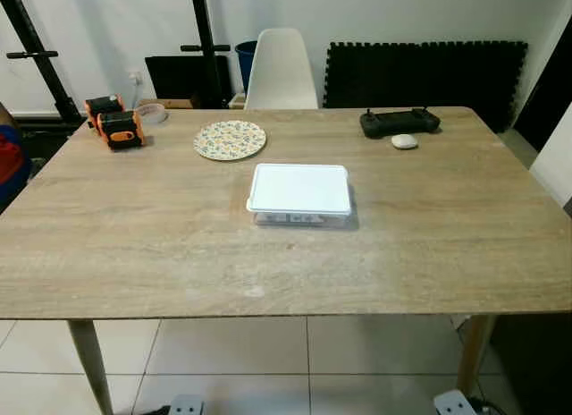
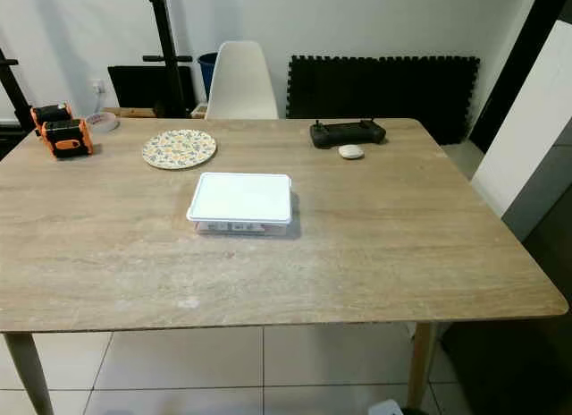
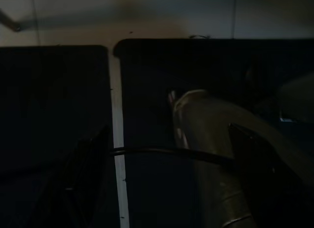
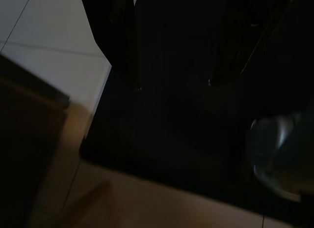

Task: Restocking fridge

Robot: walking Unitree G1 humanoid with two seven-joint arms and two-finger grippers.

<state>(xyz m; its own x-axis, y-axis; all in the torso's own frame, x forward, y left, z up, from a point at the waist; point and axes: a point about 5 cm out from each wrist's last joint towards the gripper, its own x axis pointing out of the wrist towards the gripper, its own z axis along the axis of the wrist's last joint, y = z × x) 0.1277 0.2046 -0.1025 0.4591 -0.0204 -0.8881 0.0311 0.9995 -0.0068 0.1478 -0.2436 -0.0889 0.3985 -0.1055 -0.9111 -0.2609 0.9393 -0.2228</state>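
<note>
A flat clear box with a white lid (image 1: 299, 191) lies shut near the middle of the wooden table (image 1: 134, 245), directly ahead of me. Some items show dimly through its front wall. Both arms are moving below the table. The left gripper (image 3: 171, 174) hangs in the dark over black floor mats, beside a silver limb. Around the right gripper (image 4: 181, 41) it is just as dark, with black mat and pale tiles beneath.
A patterned plate (image 1: 230, 139) lies behind the box. Two orange and black devices (image 1: 113, 121) sit at the far left, a black controller (image 1: 399, 122) and a small white object (image 1: 404, 141) at the far right. A white chair (image 1: 281, 69) stands behind the table, and a tall white panel (image 2: 532, 120) to the right.
</note>
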